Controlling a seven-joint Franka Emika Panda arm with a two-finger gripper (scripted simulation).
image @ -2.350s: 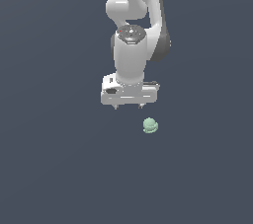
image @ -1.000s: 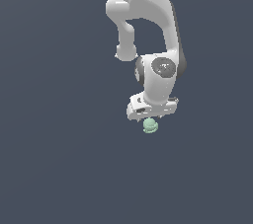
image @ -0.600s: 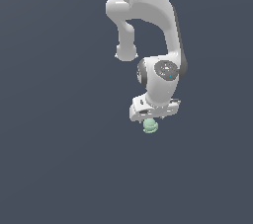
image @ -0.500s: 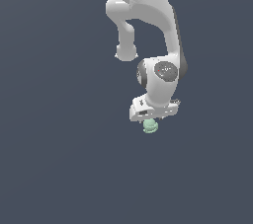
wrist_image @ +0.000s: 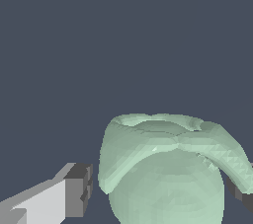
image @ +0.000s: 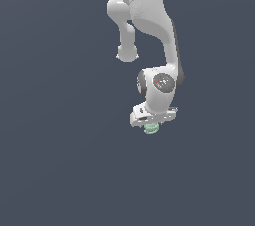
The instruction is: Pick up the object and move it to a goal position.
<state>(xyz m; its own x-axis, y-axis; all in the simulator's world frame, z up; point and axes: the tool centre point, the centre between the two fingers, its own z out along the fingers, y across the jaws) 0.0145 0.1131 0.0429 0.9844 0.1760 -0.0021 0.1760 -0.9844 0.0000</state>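
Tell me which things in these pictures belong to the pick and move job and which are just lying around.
Part of the job:
- the mint-green object, sitting between the fingers
- the gripper, low over the object, with a gap visible on one side in the wrist view

Just lying about:
- nothing else shows; only the plain dark surface

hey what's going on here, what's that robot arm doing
A single white robot arm has its gripper lowered right over a small mint-green object on a plain dark surface. In the wrist view the object sits between the two fingers, with a visible gap to the nearer one, so the jaws look open around it rather than closed. It appears to be lined up for a grasp; the object is not yet lifted as far as the pictures show.
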